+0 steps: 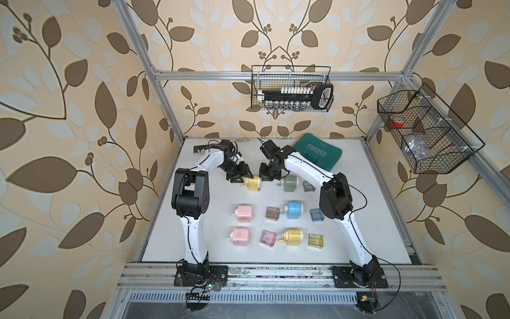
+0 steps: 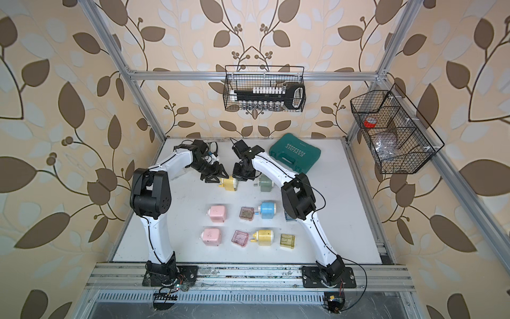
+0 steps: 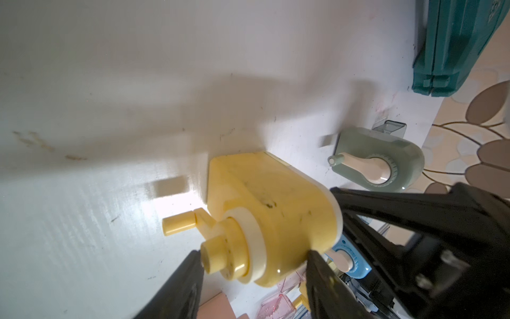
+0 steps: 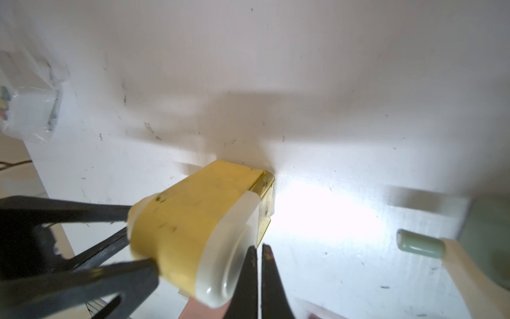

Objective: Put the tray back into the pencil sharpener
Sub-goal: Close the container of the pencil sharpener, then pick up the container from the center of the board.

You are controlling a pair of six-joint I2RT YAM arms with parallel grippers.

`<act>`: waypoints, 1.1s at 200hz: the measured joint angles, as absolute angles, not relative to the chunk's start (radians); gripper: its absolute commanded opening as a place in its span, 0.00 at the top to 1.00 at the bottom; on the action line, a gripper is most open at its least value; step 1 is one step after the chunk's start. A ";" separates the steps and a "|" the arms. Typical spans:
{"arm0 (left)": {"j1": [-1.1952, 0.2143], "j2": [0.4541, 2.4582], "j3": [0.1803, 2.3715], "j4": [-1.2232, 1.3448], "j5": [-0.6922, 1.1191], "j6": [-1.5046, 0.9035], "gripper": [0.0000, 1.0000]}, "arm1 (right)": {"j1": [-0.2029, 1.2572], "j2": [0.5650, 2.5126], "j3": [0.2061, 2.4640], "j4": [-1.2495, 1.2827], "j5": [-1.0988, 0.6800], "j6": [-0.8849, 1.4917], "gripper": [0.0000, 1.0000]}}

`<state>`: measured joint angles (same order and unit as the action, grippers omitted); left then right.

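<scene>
The yellow tray [image 4: 265, 198] looks seated in the yellow sharpener [image 1: 253, 183], which lies near the green case [image 1: 317, 153]. Insertion seems nearly done, and what remains is a final flush push, then release. Both arms arch forward with wrists dipped toward the sharpener. The left gripper [image 3: 254, 252] straddles its crank end; I cannot tell whether it grips. The right gripper [image 4: 259, 250] is closed and empty beside its tray end.

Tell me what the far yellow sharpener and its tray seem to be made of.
Sharpener: probably moulded plastic, opaque pale yellow. It has rounded edges, a soft sheen and dark smudges on its surface.
End cap: white plastic, glossier, with a small bright highlight.
Tray: seemingly clear plastic tinted amber. Light passes through it where it sits in the body.
</scene>
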<state>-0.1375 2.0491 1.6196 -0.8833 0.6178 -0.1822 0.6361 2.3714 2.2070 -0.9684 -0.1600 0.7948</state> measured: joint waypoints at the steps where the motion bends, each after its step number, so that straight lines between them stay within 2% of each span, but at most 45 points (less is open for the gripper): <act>1: -0.138 2.049 1.619 -0.883 0.618 -0.182 0.36 | 0.636 2.369 2.207 -0.969 -0.160 0.793 0.97; 35: -0.139 2.049 1.613 -0.874 0.620 -0.183 0.32 | 0.640 2.332 2.199 -0.987 -0.138 0.778 0.94; 71: -0.138 2.043 1.598 -0.850 0.619 -0.186 0.25 | 0.650 2.318 2.183 -1.016 -0.116 0.763 0.86; 141: -0.117 1.985 1.529 -0.774 0.608 -0.207 0.24 | 0.695 2.162 2.036 -1.054 -0.028 0.743 0.73; 220: -0.085 1.691 1.415 -0.740 0.493 -0.245 0.24 | 0.822 2.045 1.881 -1.085 0.022 0.808 0.70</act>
